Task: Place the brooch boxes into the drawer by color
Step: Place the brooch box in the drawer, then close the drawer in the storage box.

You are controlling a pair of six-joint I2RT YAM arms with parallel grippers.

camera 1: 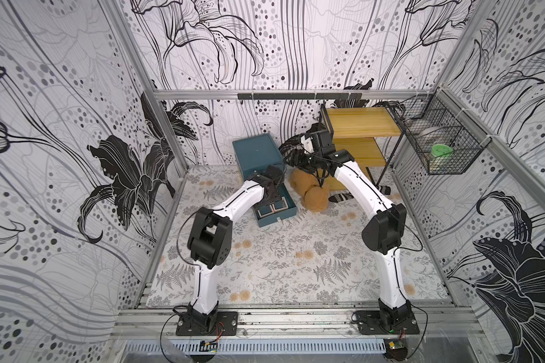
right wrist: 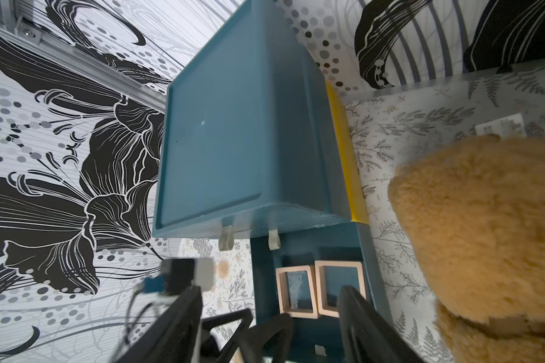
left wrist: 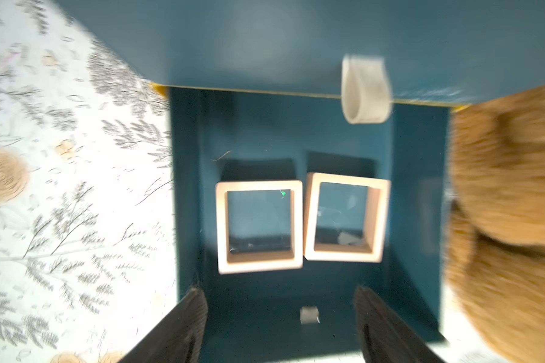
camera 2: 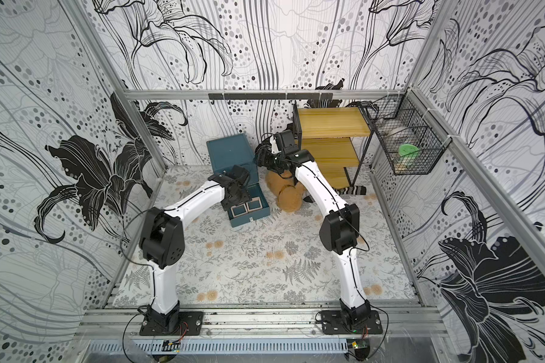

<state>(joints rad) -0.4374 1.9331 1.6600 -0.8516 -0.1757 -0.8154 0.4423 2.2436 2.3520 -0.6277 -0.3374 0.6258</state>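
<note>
The teal drawer chest (camera 1: 255,153) stood by the back wall, a tan plush bear (camera 1: 310,195) just beside it. Its bottom drawer (camera 1: 279,216) was pulled out, and there they were: two pale pink brooch boxes (left wrist: 258,227) side by side inside. The left gripper (left wrist: 279,295) hung over them, jaws wide and empty. The right gripper (right wrist: 271,292), up near the chest's top, was wide too, holding nothing.

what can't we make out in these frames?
- Upper drawers of the chest: shut fronts hide contents, every view.
- Left hand: fingers under its own wrist in both top views; left wrist view is blurred.
- Pink boxes: contents unreadable, blur and glare, left wrist view.
- Wire basket: contents too small, both top views.
- Teddy bear: partly behind the right arm, top views; cut by the edge in wrist views.
</note>
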